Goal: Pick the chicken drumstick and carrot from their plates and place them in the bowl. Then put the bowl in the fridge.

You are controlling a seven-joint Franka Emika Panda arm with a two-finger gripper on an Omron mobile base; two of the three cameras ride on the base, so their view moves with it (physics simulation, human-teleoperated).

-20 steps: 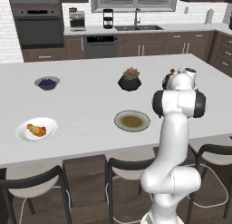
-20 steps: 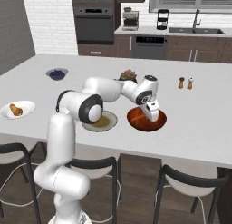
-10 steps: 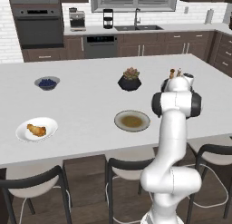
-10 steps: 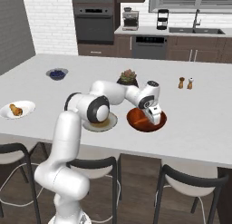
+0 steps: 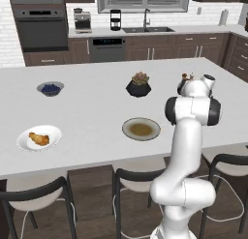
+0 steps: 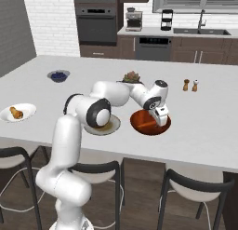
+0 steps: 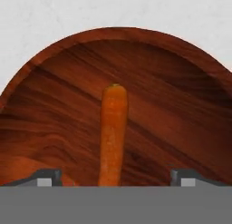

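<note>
The gripper (image 7: 113,177) hangs low over the reddish-brown bowl (image 6: 149,123), jaws spread wide, with the carrot (image 7: 112,134) lying loose inside (chicken drumstick (image 5: 38,138) sits on its white plate (image 5: 52,132)).

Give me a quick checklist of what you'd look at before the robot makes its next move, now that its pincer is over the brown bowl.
1. Carrot inside the bowl: ok, it lies on the bowl's wooden inside.
2. Pincer let go of the carrot: ok, the tips stand wide apart on either side of it, not touching.
3. Chicken drumstick in the bowl: not ok, it sits on the white plate at the far left.
4. Grey-tan plate emptied: ok, nothing lies on it.
5. Bowl upright on the counter: ok.
6. Way from the bowl to the drumstick: cannot tell; the arm covers part of the counter.
</note>
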